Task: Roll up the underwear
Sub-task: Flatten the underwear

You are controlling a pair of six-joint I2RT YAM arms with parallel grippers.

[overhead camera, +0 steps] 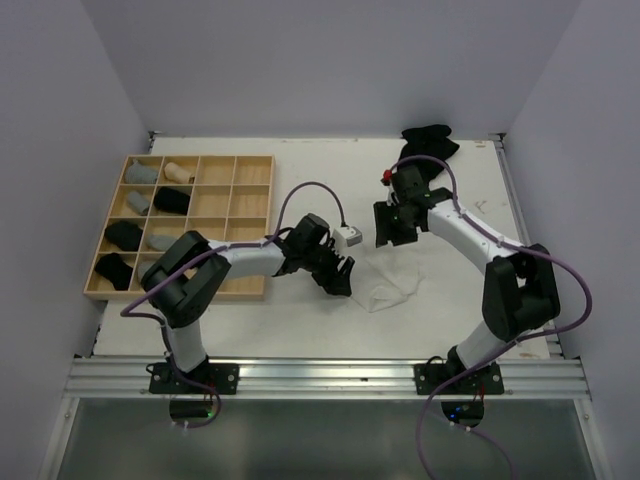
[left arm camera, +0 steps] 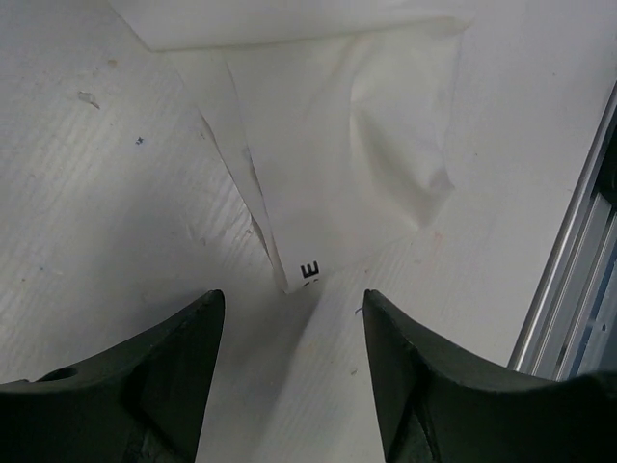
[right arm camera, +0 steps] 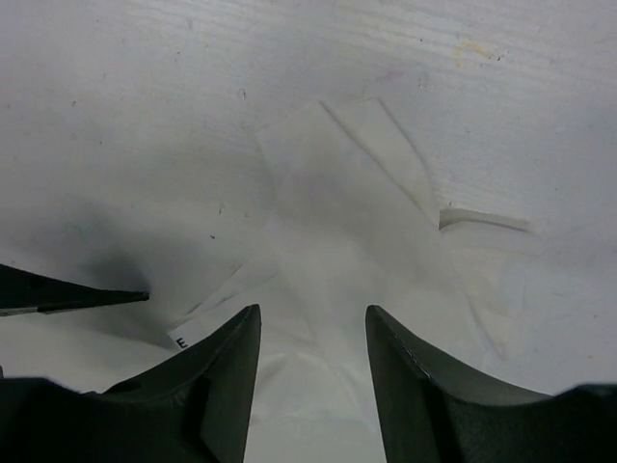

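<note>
**Currently: one white garment lying loose between two open grippers**

Limp and thin, the white underwear (overhead camera: 392, 288) is lying creased and partly folded on the tabletop (overhead camera: 300, 325), near its middle. A small label (left arm camera: 308, 270) is showing a dark printed letter at one corner. The left gripper (overhead camera: 338, 275) is hovering just beside the cloth's left edge, jaws spread apart and holding nothing. The right gripper (overhead camera: 393, 232) is hanging near its far side, jaws likewise parted and empty.

Eight short rolls are sitting in the wooden tray (overhead camera: 250, 200), one per compartment: three black rolls (overhead camera: 172, 200), four grey rolls (overhead camera: 142, 172) and one beige roll (overhead camera: 179, 171). A black heap (overhead camera: 430, 140) is resting at the tabletop's far edge; how many garments it is holding is hard to tell from above.
</note>
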